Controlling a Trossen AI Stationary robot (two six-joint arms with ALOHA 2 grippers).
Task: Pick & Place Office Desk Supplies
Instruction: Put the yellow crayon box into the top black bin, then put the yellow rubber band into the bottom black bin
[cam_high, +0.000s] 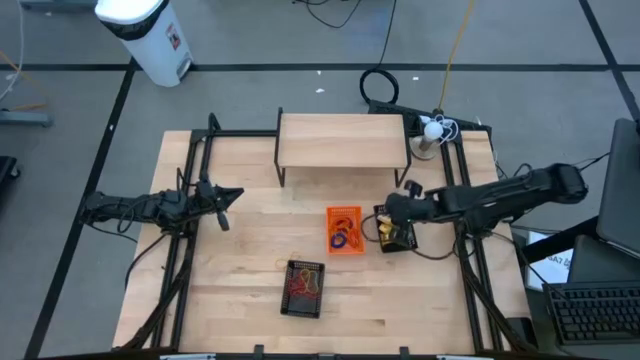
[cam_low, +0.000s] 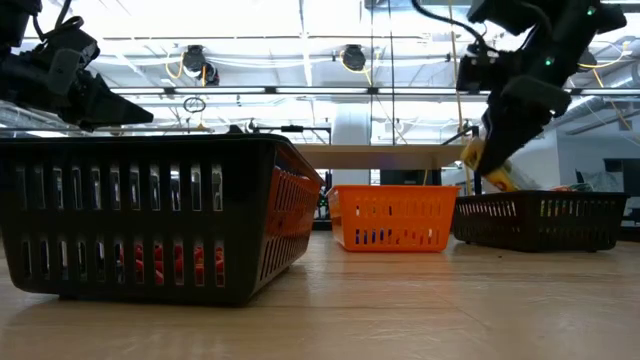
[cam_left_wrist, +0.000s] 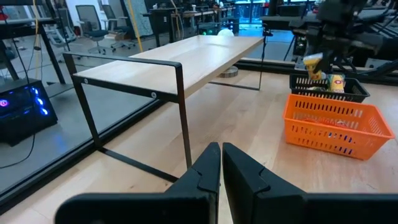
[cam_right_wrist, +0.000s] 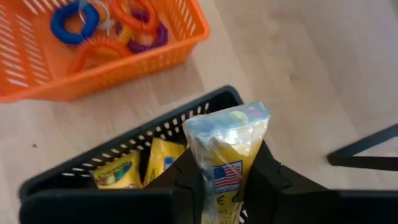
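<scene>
Across the wooden worktop (cam_high: 240, 290): a raised shelf (cam_high: 342, 140) at the back, three baskets. Right hand (cam_right_wrist: 225, 180), above the black basket (cam_right_wrist: 124, 155) beside the orange basket (cam_high: 345, 229), grasps a yellow packet (cam_right_wrist: 227, 146). Left hand (cam_left_wrist: 221, 163) clenched, empty, at the left edge.

A small shelf (cam_high: 343, 138) stands at the tabletop's (cam_high: 240, 260) far edge. Near the middle sits a basket (cam_high: 345, 229) holding rings (cam_right_wrist: 74, 22). Just beside it, toward the right edge, is a second basket (cam_high: 398, 236) holding packets (cam_right_wrist: 118, 171). A third basket (cam_high: 304, 287) sits nearer the front edge.
</scene>
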